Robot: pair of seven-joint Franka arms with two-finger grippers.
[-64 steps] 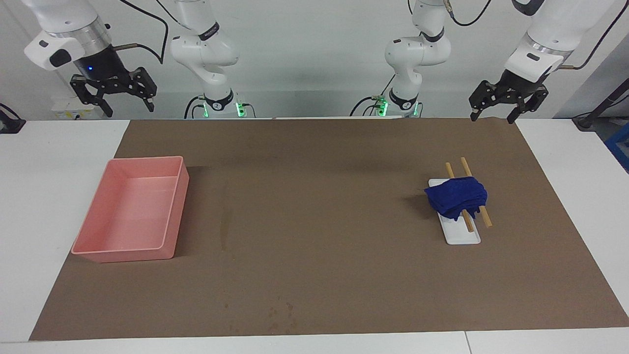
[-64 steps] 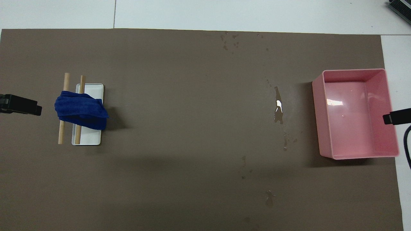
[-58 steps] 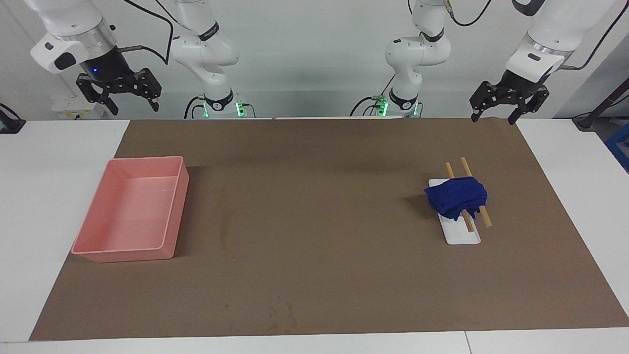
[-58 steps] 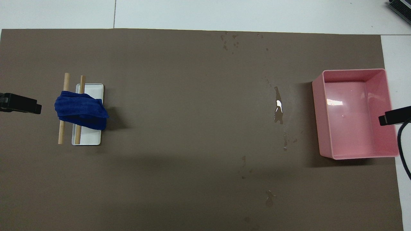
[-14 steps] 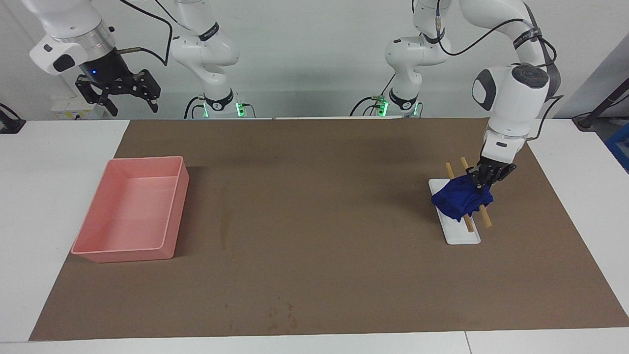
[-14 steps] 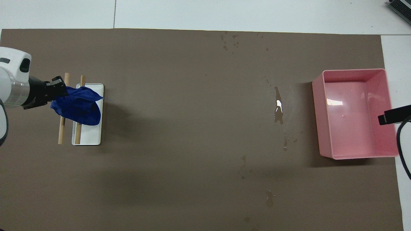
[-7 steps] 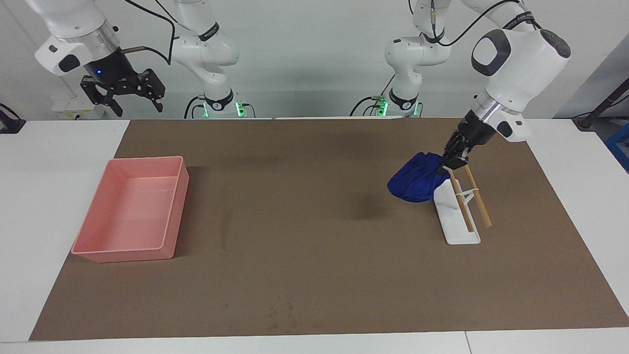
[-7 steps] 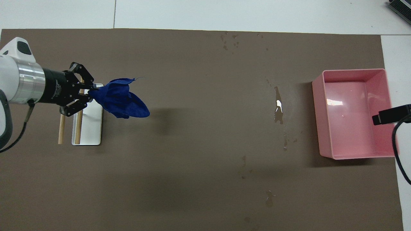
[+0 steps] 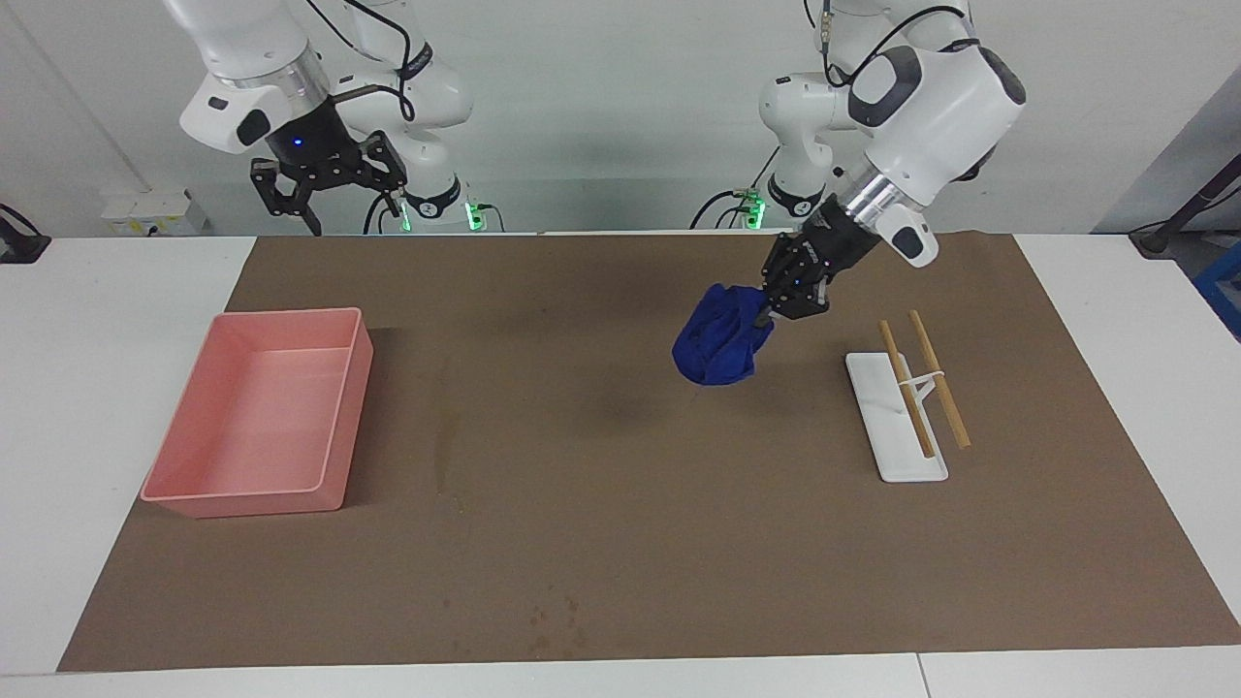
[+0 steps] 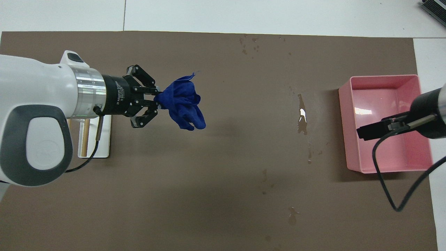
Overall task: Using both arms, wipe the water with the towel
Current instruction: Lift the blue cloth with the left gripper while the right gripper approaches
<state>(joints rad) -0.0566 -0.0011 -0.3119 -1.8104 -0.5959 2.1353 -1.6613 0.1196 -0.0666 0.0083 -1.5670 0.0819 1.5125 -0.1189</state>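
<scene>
My left gripper (image 9: pixel 773 308) is shut on the navy blue towel (image 9: pixel 718 347) and holds it in the air over the mat, between the white tray and the mat's middle. The towel hangs bunched from the fingers, as the overhead view (image 10: pixel 183 104) shows, with the left gripper (image 10: pixel 154 99) beside it. The water (image 10: pixel 301 115) is a thin dark streak on the mat beside the pink bin, faint in the facing view (image 9: pixel 443 451). My right gripper (image 9: pixel 334 199) is open and empty, raised high; in the overhead view (image 10: pixel 369 130) it shows over the pink bin.
A pink bin (image 9: pixel 281 317) stands on the brown mat toward the right arm's end, also in the overhead view (image 10: pixel 383 76). A white tray (image 9: pixel 906 467) with two wooden sticks (image 9: pixel 938 378) lies toward the left arm's end. Small dark blotches (image 9: pixel 553 620) mark the mat's edge farthest from the robots.
My left gripper closed on the towel, lifted it off the sticks and carried it toward the mat's middle. The right gripper has moved inward from the table's end.
</scene>
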